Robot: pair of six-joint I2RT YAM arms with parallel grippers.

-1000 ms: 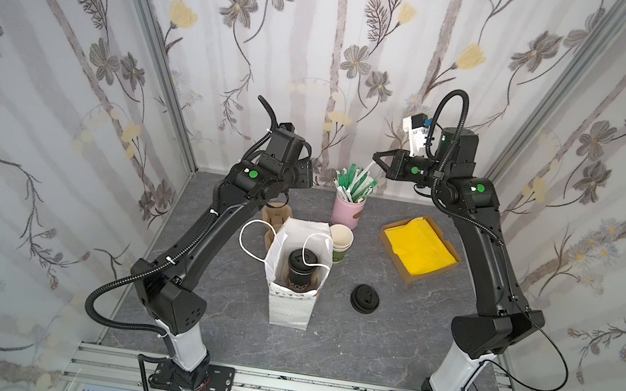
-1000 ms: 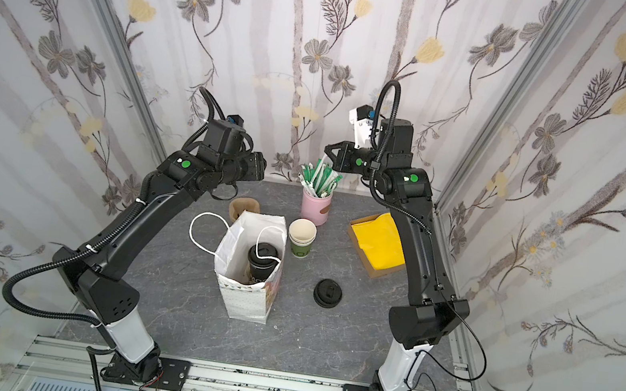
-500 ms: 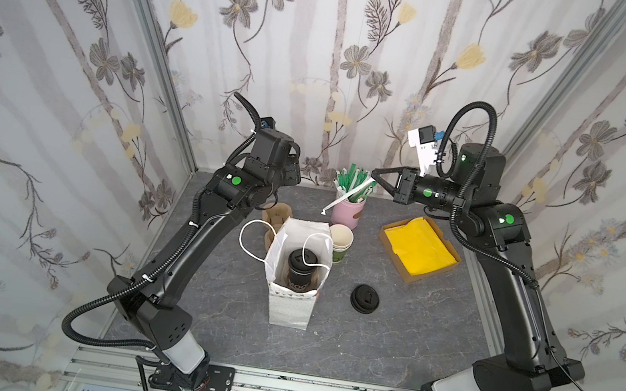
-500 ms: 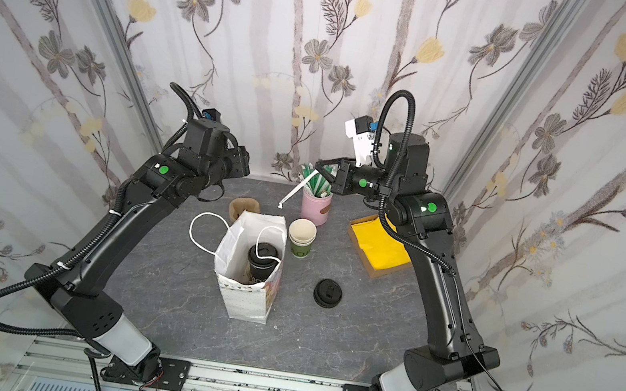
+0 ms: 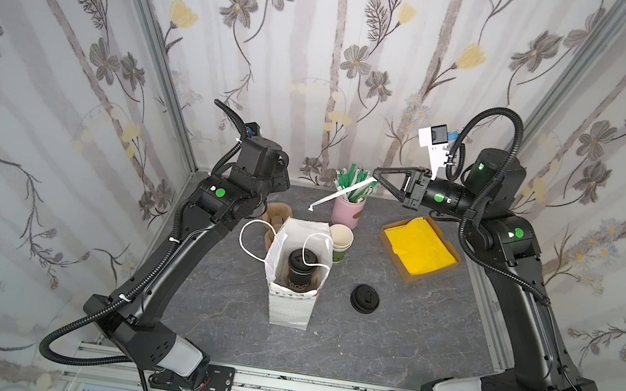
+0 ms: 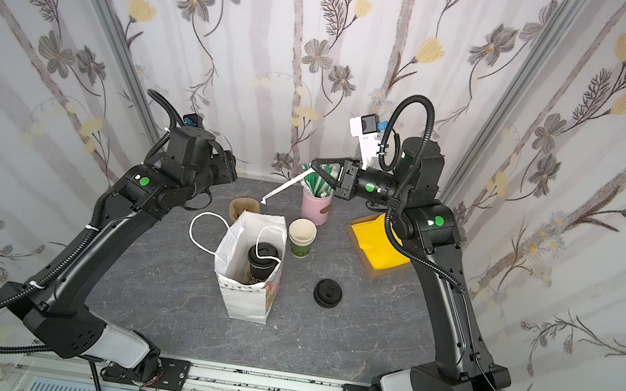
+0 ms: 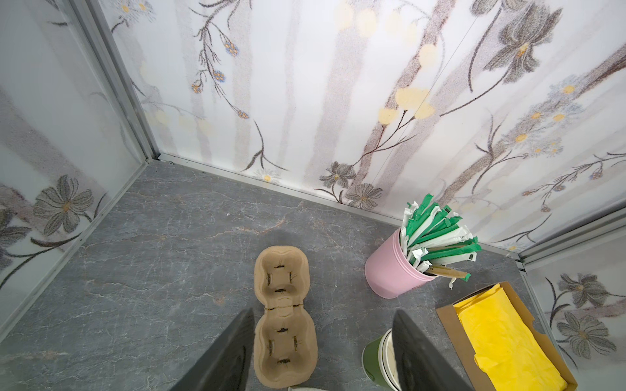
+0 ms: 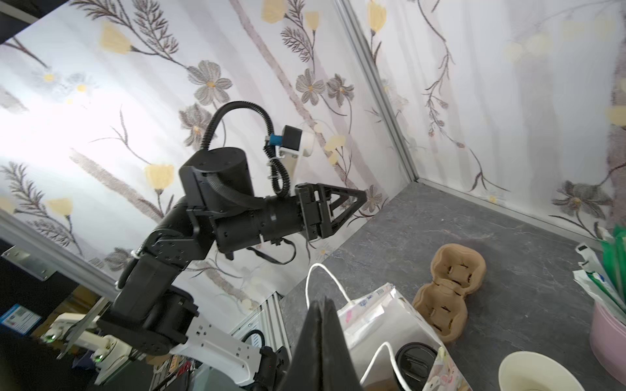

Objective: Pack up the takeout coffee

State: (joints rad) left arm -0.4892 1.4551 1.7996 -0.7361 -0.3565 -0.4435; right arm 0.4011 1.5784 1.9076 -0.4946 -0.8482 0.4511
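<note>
Right tool (image 5: 376,171) has lifted 1 wrapped straw (image 5: 341,194) from the pink cup (image 5: 348,213); left arm (image 5: 185,253) withdrew.

Grey marble-look tabletop (image 5: 386,342). White walls (image 5: 326,39) with grey-and-yellow flower print on three sides of it. Aluminium corner posts (image 5: 152,34) at its back corners, slotted aluminium rail (image 5: 316,390) along its front. Bright, even light.

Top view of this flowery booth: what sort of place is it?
Likely a robot test cell dressed as a coffee counter, not a café: two arms bolted to a rail, wallpapered panels, and a white bag holding the takeout coffee near a pink cup of straws.
</note>
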